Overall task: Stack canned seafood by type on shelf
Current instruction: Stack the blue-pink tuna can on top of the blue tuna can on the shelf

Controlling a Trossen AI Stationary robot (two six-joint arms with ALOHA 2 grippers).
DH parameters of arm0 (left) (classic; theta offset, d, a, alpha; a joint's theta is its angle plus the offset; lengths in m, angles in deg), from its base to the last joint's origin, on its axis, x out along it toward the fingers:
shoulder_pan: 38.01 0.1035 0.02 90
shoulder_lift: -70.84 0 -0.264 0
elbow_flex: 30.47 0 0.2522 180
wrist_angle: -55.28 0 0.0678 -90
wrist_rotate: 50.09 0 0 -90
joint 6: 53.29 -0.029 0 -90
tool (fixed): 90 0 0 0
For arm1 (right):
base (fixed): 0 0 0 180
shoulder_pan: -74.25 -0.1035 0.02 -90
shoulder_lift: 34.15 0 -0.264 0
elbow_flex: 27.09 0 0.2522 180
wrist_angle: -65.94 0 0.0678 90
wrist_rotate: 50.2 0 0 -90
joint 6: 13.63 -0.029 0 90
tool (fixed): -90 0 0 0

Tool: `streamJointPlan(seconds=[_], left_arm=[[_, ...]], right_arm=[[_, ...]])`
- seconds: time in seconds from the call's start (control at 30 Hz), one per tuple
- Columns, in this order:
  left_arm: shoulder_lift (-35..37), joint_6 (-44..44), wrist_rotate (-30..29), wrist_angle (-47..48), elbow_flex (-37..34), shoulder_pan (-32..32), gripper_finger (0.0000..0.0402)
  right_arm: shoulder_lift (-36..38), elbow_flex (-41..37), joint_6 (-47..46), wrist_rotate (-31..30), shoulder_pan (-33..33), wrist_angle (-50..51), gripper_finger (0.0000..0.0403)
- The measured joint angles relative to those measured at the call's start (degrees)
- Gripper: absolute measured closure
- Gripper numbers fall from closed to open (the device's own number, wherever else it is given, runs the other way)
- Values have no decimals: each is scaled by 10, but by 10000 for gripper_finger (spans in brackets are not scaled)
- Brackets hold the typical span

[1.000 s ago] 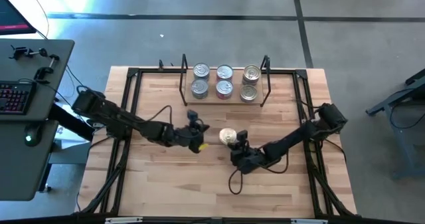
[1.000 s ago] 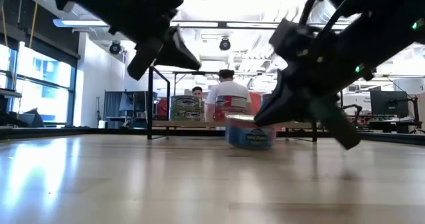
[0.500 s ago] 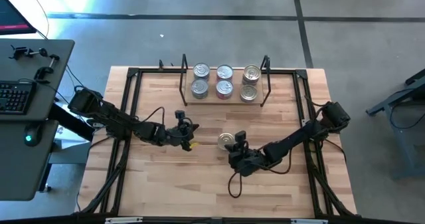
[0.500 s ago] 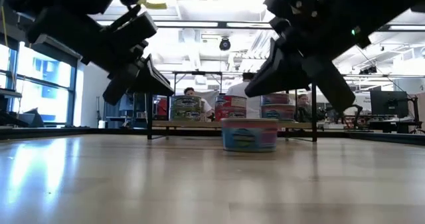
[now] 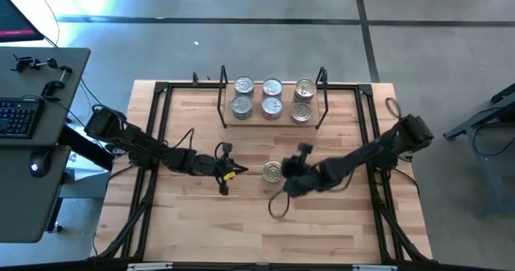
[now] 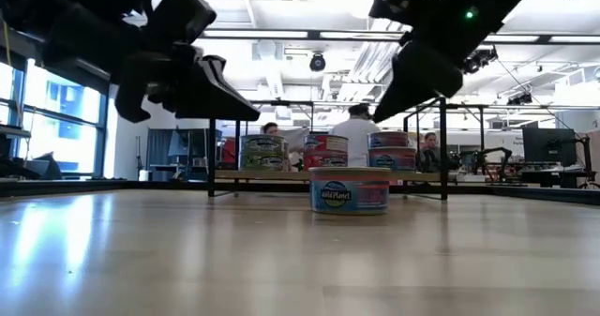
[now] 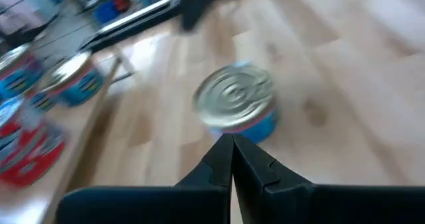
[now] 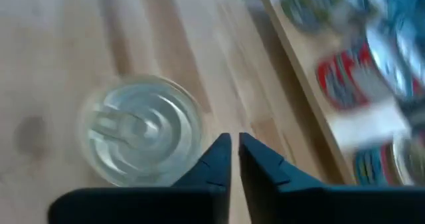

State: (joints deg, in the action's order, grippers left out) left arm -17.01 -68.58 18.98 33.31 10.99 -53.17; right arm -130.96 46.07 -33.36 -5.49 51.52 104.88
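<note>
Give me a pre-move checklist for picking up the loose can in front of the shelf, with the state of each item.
1. Loose can upright on the table, lid up: ok.
2. Can free of both pincers: ok; left pincer and right pincer are both off it.
3. Pincer open enough to take the can: not ok; left fingers and right fingers are nearly together.
4. Shelf holds three stacks of two: ok.
5. Matching stack for this can's blue and red label: cannot tell.
</note>
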Motion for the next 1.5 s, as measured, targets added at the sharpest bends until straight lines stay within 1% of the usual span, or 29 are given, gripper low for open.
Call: streamJointPlan(seconds=[0.03, 0.1, 0.2, 0.27, 0.33, 0.4, 0.47, 0.53, 0.63, 0.7, 0.77, 0.83, 0.93, 1.0, 1.07, 1.17, 1.3, 1.37, 1.5], left_arm=[[-5, -4, 18, -12, 0, 2, 401], [-17, -7, 45, -33, 0, 6, 401], [-34, -3, 64, -55, 1, 10, 402], [-49, -3, 68, -66, 0, 10, 402], [-66, -3, 70, -82, 0, 9, 401], [-84, -3, 79, -104, 0, 10, 401], [-102, -3, 91, -114, 2, 9, 401], [-120, -3, 102, -112, 11, 9, 401], [-146, -3, 103, -112, 26, 9, 402], [-159, -3, 103, -109, 34, 9, 402], [-173, -3, 103, -112, 46, 9, 401], [-179, -3, 103, -110, 51, 9, 402], [-186, -3, 103, -108, 57, 9, 402], [-184, -3, 103, -109, 57, 9, 402], [-177, -4, 92, -100, 57, 9, 402], [-161, -4, 70, -89, 57, 8, 402], [-132, -9, 31, -39, 57, 8, 402], [-119, -9, 12, -10, 57, 8, 402], [-107, -6, 4, 11, 57, 8, 402]], right_arm=[[14, -4, -19, 15, 11, 18, 373], [43, -30, -45, 44, 30, 22, 346], [79, -87, -84, 102, 60, -38, 295], [93, -131, -100, 145, 82, -111, 258], [95, -174, -105, 190, 104, -216, 222], [85, -214, -119, 245, 128, -327, 194], [65, -242, -134, 294, 149, -415, 178], [43, -259, -143, 311, 162, -462, 173], [10, -258, -133, 318, 171, -485, 183], [-11, -248, -119, 327, 172, -496, 200], [-26, -241, -110, 354, 174, -506, 226], [-37, -235, -97, 380, 175, -516, 259], [-39, -232, -85, 397, 175, -514, 321], [-34, -233, -77, 398, 175, -509, 367], [-33, -233, -62, 395, 172, -505, 391], [-30, -233, -60, 383, 165, -505, 386], [-22, -233, -58, 353, 152, -496, 398], [-15, -233, -59, 334, 144, -485, 398], [9, -235, -64, 285, 131, -457, 401]])
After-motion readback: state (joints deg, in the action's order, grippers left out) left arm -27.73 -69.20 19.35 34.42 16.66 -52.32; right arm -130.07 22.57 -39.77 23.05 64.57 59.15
